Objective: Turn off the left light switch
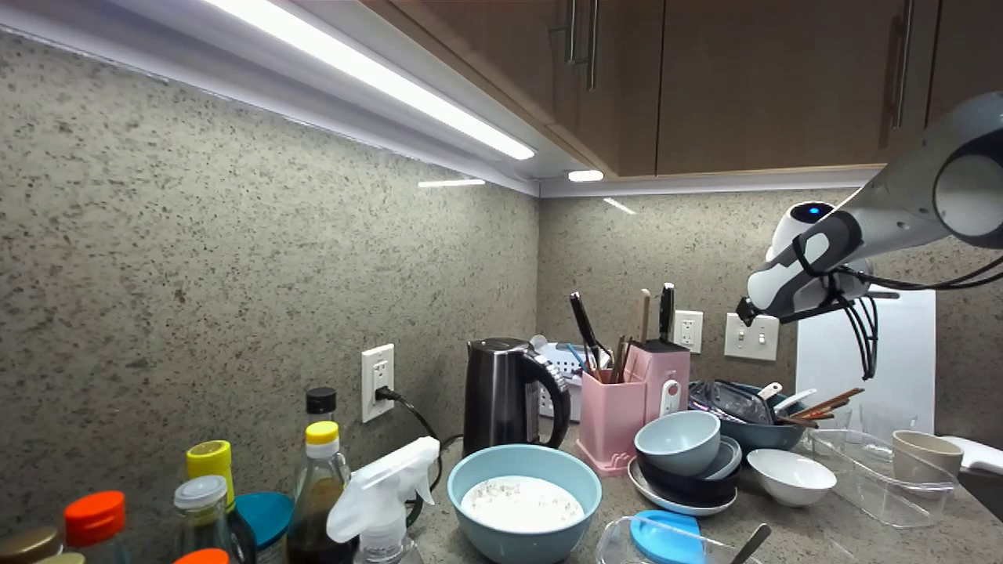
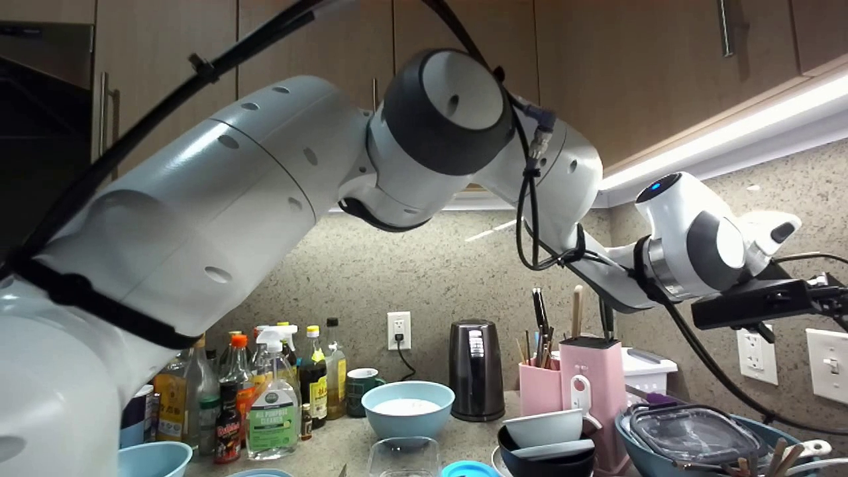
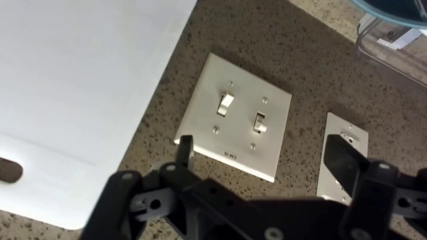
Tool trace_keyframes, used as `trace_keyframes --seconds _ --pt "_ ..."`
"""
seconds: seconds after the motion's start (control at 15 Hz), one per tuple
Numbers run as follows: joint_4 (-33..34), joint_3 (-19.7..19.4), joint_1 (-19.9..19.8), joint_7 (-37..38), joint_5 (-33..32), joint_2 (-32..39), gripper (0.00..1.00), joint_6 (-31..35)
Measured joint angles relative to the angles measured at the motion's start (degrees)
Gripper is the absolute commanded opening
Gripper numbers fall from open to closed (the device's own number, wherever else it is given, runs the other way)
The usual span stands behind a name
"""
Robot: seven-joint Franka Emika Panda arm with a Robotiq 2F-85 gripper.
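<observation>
Board [image 3: 83,76], large, flat and white, is beside one broad white wall plate [image 3: 240,120] in the wrist view. The plate bears four screws [image 3: 216,129], a small white left toggle [image 3: 260,124] nearest one narrow white outlet plate [image 3: 327,183], and one right toggle [image 3: 226,102], tipped oppositely. The black gripper [image 3: 259,143] is spread, its two fingers [image 3: 345,163] well apart.

In an exterior view, one deep teal basin [image 1: 760,435] of utensils [image 1: 834,403] stands below the wall plate; finger spacing cannot be told there.

In an exterior view, one thick white arm [image 2: 404,182] spans the scene; the wall plate, cut off, shows only the left toggle.
</observation>
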Motion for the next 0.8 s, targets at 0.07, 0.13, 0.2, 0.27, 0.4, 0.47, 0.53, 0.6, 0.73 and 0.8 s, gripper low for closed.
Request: trace_keyframes --seconds 0.07,0.13,0.2,0.27,0.4,0.47,0.53,0.6,0.73,0.8 --pt "2.80 0.00 0.01 0.03 0.00 1.54 1.00 -1.24" --pt "5.03 0.00 0.01 0.07 0.00 2.93 1.00 -2.08" --pt "6.42 -0.02 0.00 0.10 0.00 3.96 1.00 -2.33" --pt "7.22 -0.04 -0.05 0.11 0.00 4.68 1.00 -2.36" --pt "7.85 -0.11 -0.15 0.11 0.00 5.26 1.00 -2.36" --pt "7.97 0.04 -0.17 0.11 0.09 5.38 1.00 -2.20" --pt "8.41 0.13 -0.11 0.43 0.17 5.76 1.00 -2.14" --pt "9.59 0.37 -0.14 0.75 0.17 6.62 1.00 -2.22" --pt "13.33 1.21 -0.41 1.18 0.23 9.29 1.00 -3.03" --pt "15.54 1.67 -0.68 1.18 0.38 10.80 1.00 -3.65"
